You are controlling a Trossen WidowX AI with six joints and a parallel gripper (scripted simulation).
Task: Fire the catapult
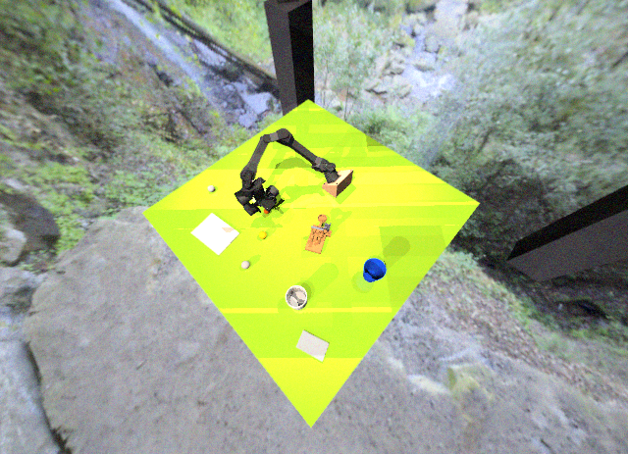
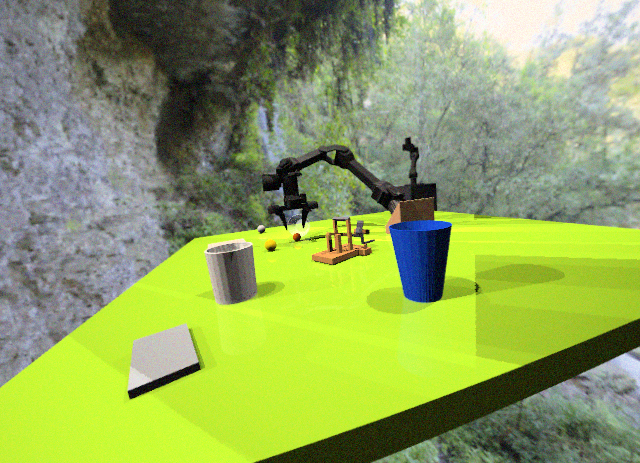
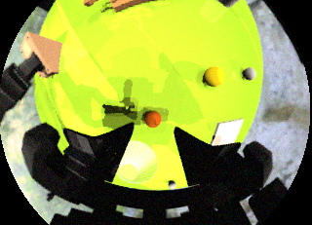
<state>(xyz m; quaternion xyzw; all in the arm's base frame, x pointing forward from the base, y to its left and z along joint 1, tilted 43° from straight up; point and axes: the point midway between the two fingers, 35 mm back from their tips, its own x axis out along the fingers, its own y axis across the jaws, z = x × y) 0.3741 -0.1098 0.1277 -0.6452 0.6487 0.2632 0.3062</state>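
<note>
Over on the left of the lime-green tabletop (image 2: 516, 313) a small grey ball (image 2: 261, 228) sits near the far edge, with a yellow ball (image 2: 270, 244) a little nearer to me. Just right of those, the gripper (image 2: 294, 221) hangs above the surface with its jaws partly parted and nothing between them. The orange ball (image 2: 296, 236) lies on the tabletop just below and slightly in front of the fingertips, not touching them; in the wrist view it rests ahead of the gap between the two fingers. Nearer to me stands the white mug (image 2: 231, 272), upright. Further right, the wooden catapult (image 2: 341, 246) sits well apart from the ball. Right again stands a blue cup (image 2: 420, 259), upright.
</note>
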